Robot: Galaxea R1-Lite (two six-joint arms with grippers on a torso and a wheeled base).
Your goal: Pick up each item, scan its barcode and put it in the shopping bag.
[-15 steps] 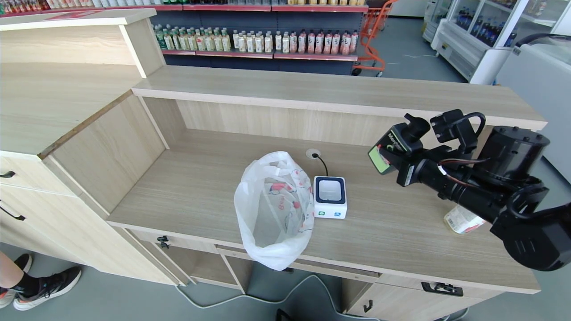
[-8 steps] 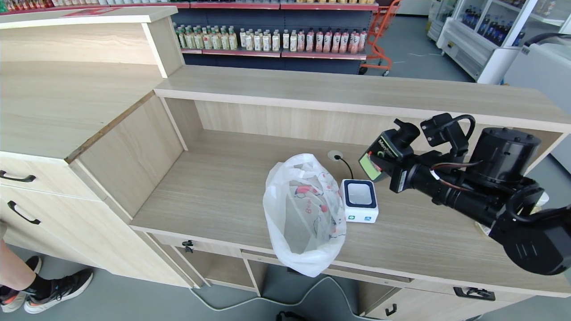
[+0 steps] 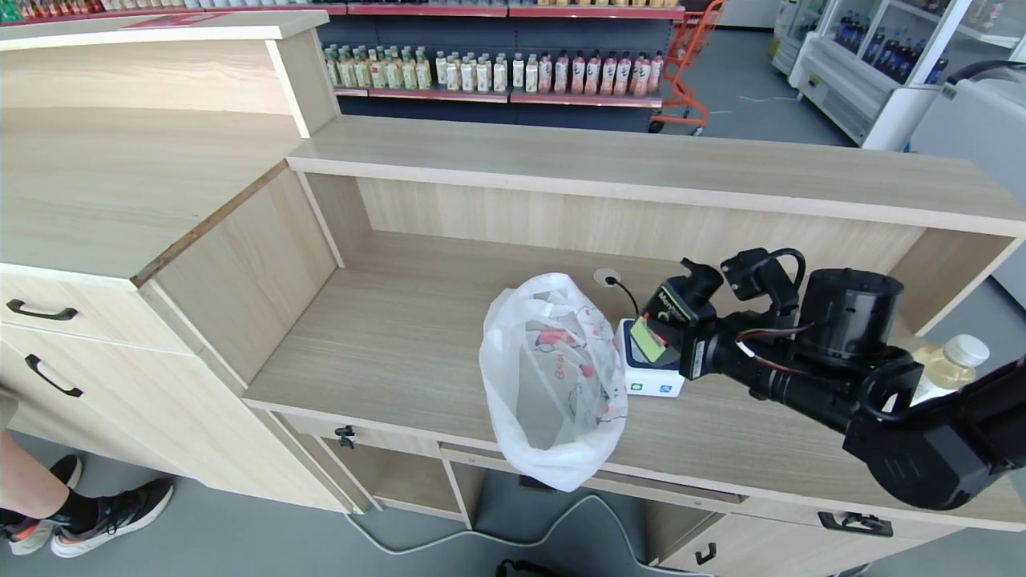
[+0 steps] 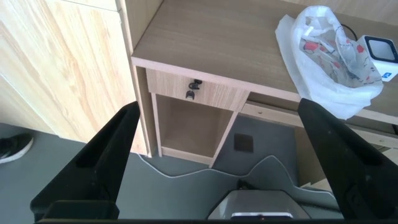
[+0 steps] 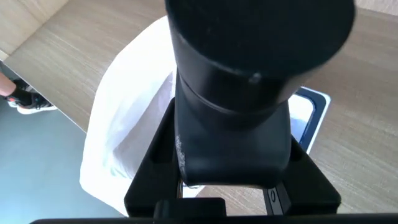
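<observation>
- The right gripper [image 3: 686, 343], clamped on a dark bottle [image 3: 672, 308], hangs over the barcode scanner [image 3: 653, 389], right of centre.
- The barcode should squarely face the scanner window before the bottle goes left into the shopping bag [image 3: 553, 385].
- The left gripper [image 4: 217, 106] is spread wide and empty.

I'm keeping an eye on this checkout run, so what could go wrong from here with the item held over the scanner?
1. The bag sags over the counter edge; dropping the item in might tip it off.
2. The bottle stands close behind the right arm; a swing could knock it over.
3. The right gripper holds the item low over the scanner; dipping further could bump it.
</observation>
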